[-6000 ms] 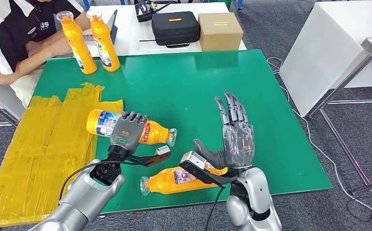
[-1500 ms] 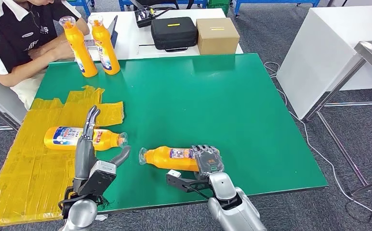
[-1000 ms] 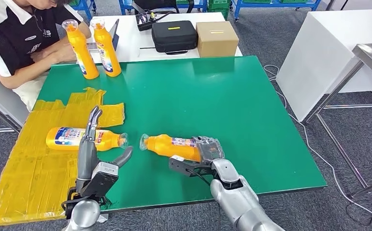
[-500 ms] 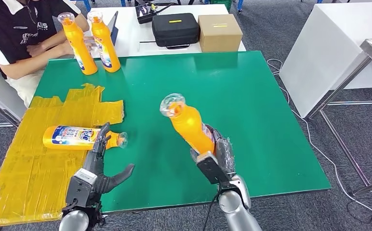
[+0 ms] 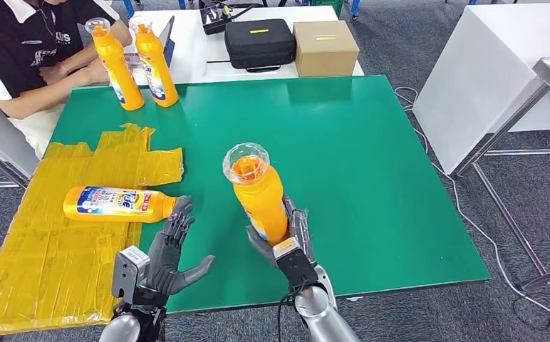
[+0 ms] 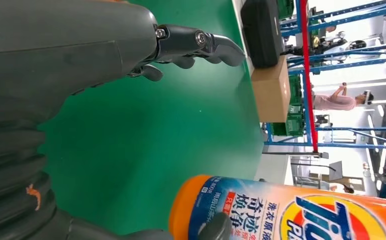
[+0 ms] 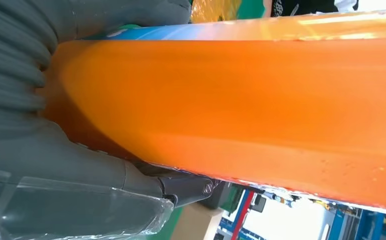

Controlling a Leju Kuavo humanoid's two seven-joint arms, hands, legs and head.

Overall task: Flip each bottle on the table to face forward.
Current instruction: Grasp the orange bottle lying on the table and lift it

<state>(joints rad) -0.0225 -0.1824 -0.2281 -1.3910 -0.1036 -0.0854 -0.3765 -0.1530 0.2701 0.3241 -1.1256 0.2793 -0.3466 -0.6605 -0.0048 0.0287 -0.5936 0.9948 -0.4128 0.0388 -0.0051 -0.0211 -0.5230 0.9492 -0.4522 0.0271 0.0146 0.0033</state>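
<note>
Right hand point(image 5: 291, 246) grips raised bottle point(image 5: 258, 191) low by its base, top-heavy, could tip. Left hand point(image 5: 167, 251) spread, holding nothing.

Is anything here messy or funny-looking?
Yes. One orange bottle lies on its side on wrinkled yellow plastic sheeting, while two bottles stand upright at the far corner. The right robot hand holds another bottle up off the green table.

- Right hand point(image 5: 291, 242) rises at the table's near edge, its fingers wrapped around the base of an upright orange bottle point(image 5: 260, 196).
- Left hand point(image 5: 169, 249) hovers at the near edge, fingers spread, holding nothing.
</note>
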